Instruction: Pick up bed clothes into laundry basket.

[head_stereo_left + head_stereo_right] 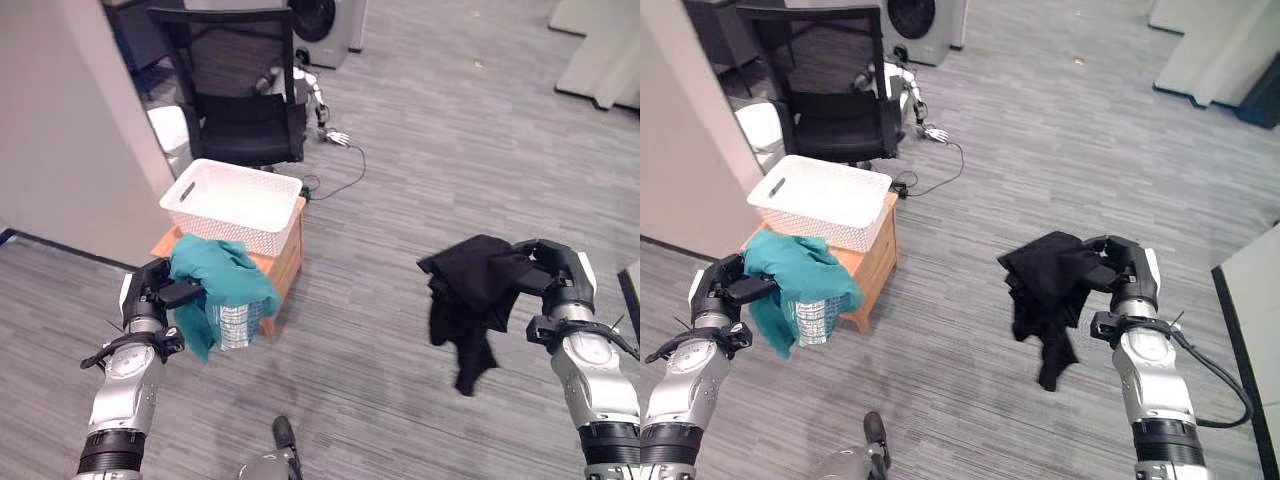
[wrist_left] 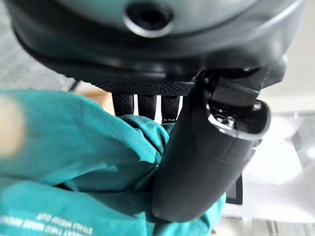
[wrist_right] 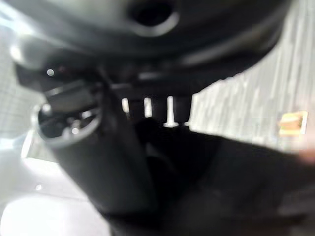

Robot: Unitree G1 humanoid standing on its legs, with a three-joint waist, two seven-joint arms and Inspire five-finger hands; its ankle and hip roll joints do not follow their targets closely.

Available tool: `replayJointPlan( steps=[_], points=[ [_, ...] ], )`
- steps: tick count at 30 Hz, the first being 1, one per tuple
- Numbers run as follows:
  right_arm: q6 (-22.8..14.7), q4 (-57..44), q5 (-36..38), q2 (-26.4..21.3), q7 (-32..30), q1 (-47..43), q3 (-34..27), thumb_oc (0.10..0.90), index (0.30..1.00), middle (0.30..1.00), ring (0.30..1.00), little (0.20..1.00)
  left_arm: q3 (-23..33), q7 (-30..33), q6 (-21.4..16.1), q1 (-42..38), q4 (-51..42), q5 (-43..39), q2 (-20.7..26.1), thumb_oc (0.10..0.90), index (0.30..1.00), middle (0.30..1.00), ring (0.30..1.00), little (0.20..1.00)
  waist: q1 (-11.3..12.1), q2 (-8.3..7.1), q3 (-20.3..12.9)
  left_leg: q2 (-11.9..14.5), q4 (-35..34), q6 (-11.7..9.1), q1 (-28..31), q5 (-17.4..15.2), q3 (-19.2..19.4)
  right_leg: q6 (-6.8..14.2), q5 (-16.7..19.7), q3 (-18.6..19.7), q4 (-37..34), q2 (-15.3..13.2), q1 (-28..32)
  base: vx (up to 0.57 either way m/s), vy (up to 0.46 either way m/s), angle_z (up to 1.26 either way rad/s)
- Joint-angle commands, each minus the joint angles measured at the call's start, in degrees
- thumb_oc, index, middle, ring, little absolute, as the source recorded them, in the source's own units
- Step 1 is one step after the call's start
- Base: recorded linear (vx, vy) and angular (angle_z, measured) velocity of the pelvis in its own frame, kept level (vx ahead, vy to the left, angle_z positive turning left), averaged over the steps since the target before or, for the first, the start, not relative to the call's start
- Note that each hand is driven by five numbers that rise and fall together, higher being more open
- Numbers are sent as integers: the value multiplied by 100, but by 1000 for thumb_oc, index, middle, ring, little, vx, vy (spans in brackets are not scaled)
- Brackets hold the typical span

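Left hand (image 1: pixel 152 290) grips teal cloth (image 1: pixel 222 275); right hand (image 1: pixel 556 270) black garment (image 1: pixel 475 285)

Ahead of you, a small wooden nightstand (image 1: pixel 285 262) stands on the grey striped floor (image 1: pixel 420 150), close to a tall pale wall panel (image 1: pixel 70 120). Behind the nightstand you have a black mesh office chair (image 1: pixel 235 85), and beyond it a washing machine (image 1: pixel 920 20) at the far edge. A second small robot arm (image 1: pixel 320 105) lies on the floor beside the chair, with a thin cable (image 1: pixel 345 175) trailing from it. White furniture (image 1: pixel 600 50) sits far right.
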Motion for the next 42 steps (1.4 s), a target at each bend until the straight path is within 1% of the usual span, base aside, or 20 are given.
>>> replayJointPlan(
  steps=[1, 2, 3, 5, 6, 7, 8, 9, 11, 12, 14, 15, 17, 20, 22, 24, 27, 31, 37, 42],
  points=[
    [-533, -388, -344, -538, -142, -986, -204, 400, 300, 300, 300, 300, 186, 47, -742, -506, -955, -106, 670, 400, 300, 300, 300, 300, 229, 97, -487, 737, 176, -1116, 383, -175, 66, 380, 2289, 218, 1385, -563, -1031, 338, 555, 10],
    [-516, -399, -404, -538, -152, -963, -220, 400, 300, 300, 300, 300, 120, 49, -749, -652, -973, -102, 726, 400, 300, 300, 300, 300, 136, 149, -423, 673, 155, -992, 522, -335, 78, 419, 2393, 239, 1931, -664, -1224, 216, 451, 34],
    [-527, -450, -472, -484, -195, -960, -195, 400, 300, 300, 300, 300, 69, 70, -749, -758, -1005, -97, 748, 400, 300, 300, 300, 300, 95, 205, -369, 629, 94, -900, 781, -491, 185, 490, 2626, -79, 2237, -1105, -1401, 214, 375, 40],
    [-515, -483, -510, -476, -196, -931, -208, 400, 300, 300, 300, 300, 13, 68, -733, -828, -1032, -79, 760, 400, 300, 300, 300, 300, -22, 274, -307, 602, -12, -840, 945, -547, 126, 458, 2509, -88, 2470, -1185, -1663, 155, 183, 15],
    [-463, -493, -535, -472, -190, -860, -276, 400, 300, 300, 300, 300, -15, 66, -719, -880, -1049, -44, 764, 400, 300, 300, 300, 300, -136, 316, -291, 589, -135, -834, 1084, -565, 51, 417, 2299, 56, 2538, -1065, -1922, 178, 93, 5],
    [-448, -505, -524, -479, -173, -729, -378, 400, 300, 300, 300, 300, -56, 47, -714, -933, -1059, -49, 773, 400, 300, 300, 300, 300, -257, 367, -276, 595, -224, -808, 1154, -471, 69, 271, 2103, 100, 2380, -788, -2181, 369, 148, 28],
    [-443, -486, -501, -545, -185, -609, -495, 400, 300, 300, 300, 300, -141, 19, -704, -1014, -1072, -34, 788, 400, 300, 300, 300, 300, -382, 373, -274, 494, -369, -844, 1285, -456, -96, 216, 1838, 59, 1904, -531, -2319, 258, 91, 62],
    [-443, -487, -501, -545, -185, -607, -497, 400, 300, 300, 300, 300, -143, 19, -705, -1015, -1070, -34, 787, 400, 300, 300, 300, 300, -388, 375, -270, 497, -372, -845, 1290, -453, -104, 214, 1840, 49, 1896, -529, -2308, 272, 67, 81],
    [-468, -367, -392, -661, -189, -577, -582, 400, 300, 300, 300, 300, -228, -29, -728, -1120, -1036, -34, 836, 400, 300, 300, 300, 300, -483, 309, -301, 391, -446, -939, 1376, -507, -290, 121, 1419, 98, 743, -92, -2200, 247, -2, 76],
    [-510, -307, -297, -741, -210, -542, -662, 400, 300, 300, 300, 300, -170, -58, -758, -1121, -1056, -86, 809, 400, 300, 300, 300, 300, -493, 208, -389, 277, -502, -993, 1431, -607, -372, 116, 1284, 236, -303, 193, -2094, 235, -23, 41],
    [-529, -258, -303, -817, -223, -526, -694, 400, 300, 300, 300, 300, -116, -14, -788, -1120, -1071, -74, 831, 400, 300, 300, 300, 300, -483, 186, -418, 259, -502, -1021, 1453, -675, -452, 127, 1342, 271, -695, 317, -2049, 160, -29, 57],
    [-533, -257, -296, -876, -246, -483, -712, 400, 300, 300, 300, 300, -38, -26, -793, -1107, -1143, 80, 906, 400, 300, 300, 300, 300, -414, 126, -519, 230, -502, -1036, 1377, -617, -539, 137, 1525, 380, -900, 333, -1900, 115, -43, 45],
    [-533, -192, -252, -929, -181, -466, -707, 400, 300, 300, 300, 300, -29, -40, -834, -1158, -1095, 109, 1027, 400, 300, 300, 300, 300, -391, 122, -567, 226, -502, -1045, 1337, -602, -617, 69, 1430, 464, -1099, 405, -1729, 83, -67, 25],
    [-533, -117, -178, -1021, -108, -569, -678, 400, 300, 300, 300, 300, -19, -52, -805, -1250, -1027, 328, 1336, 400, 300, 300, 300, 300, -364, 143, -681, 208, -502, -1112, 1286, -541, -706, 29, 1492, 285, -1493, 468, -1433, 95, -66, 19],
    [-542, -40, -108, -1105, -64, -705, -556, 400, 300, 300, 300, 300, -155, -71, -742, -1512, -772, 478, 1813, 400, 300, 300, 300, 300, -393, 199, -759, 220, -502, -1145, 1330, -533, -783, -14, 1492, 307, -1581, 549, -1308, 101, -49, 4],
    [-546, -28, -100, -1108, -50, -728, -517, 400, 300, 300, 300, 300, -239, -73, -733, -1617, -624, 528, 1974, 400, 300, 300, 300, 300, -406, 215, -766, 230, -502, -1162, 1350, -526, -791, -26, 1483, 289, -1591, 557, -1275, 44, -28, 3],
    [-520, 12, -49, -1219, -18, -744, -425, 400, 300, 300, 300, 300, -549, -80, -604, -2057, -209, 1051, 2700, 400, 300, 300, 300, 300, -458, 279, -809, 251, -502, -1206, 1365, -513, -822, -30, 1446, 250, -1630, 578, -1214, 40, -22, 8],
    [-552, 115, 88, -1391, 13, -719, -451, 400, 300, 300, 300, 300, -1042, -60, -508, -2649, 397, 1603, 3335, 400, 300, 300, 300, 300, -531, 316, -835, 271, -502, -1233, 1346, -510, -836, -8, 1440, 219, -1632, 571, -1202, 32, -3, 11],
    [-653, 35, 9, -1400, 18, -550, -393, 400, 300, 300, 300, 300, -1982, -213, -442, -3433, 1199, 2203, 3518, 400, 300, 300, 300, 300, -695, 413, -858, 289, -502, -1261, 1328, -507, -787, 18, 1432, 217, -1632, 563, -1234, 28, 16, 10],
    [-699, -119, -104, -1262, 41, -397, -431, 400, 300, 300, 300, 300, -2345, -343, -461, -3717, 1706, 2345, 3185, 400, 300, 300, 300, 300, -802, 397, -852, 305, -502, -1281, 1314, -523, -712, 39, 1430, 249, -1632, 566, -1270, 30, 18, -3]
  ],
)
